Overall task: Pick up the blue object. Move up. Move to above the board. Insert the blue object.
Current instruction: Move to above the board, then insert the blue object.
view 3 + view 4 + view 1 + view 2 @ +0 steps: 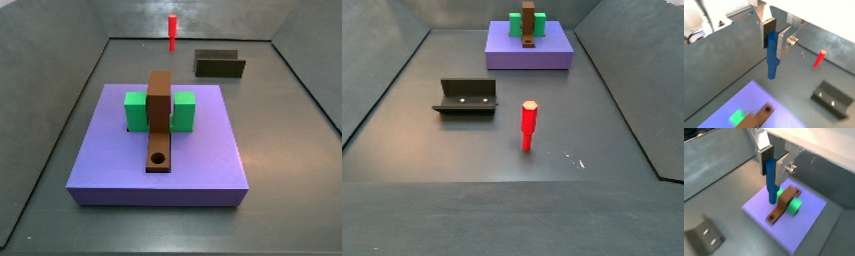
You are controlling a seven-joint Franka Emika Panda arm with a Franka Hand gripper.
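My gripper (774, 42) is shut on the blue object (771, 55), a thin blue peg hanging straight down between the silver fingers, shown in both wrist views (771, 183). It is held in the air. The board (160, 110), a long brown piece with a raised middle and a round hole (159, 160) near each end, lies across a green block (138, 112) on the purple slab (120, 150). In a wrist view the peg's lower end shows over the slab beside the board (784, 205). The gripper and the peg are out of view in both side views.
A red peg (529, 125) stands upright on the grey floor, also seen in a wrist view (819, 58). The dark fixture (466, 97) stands on the floor between it and the slab (529, 50). Grey walls enclose the floor.
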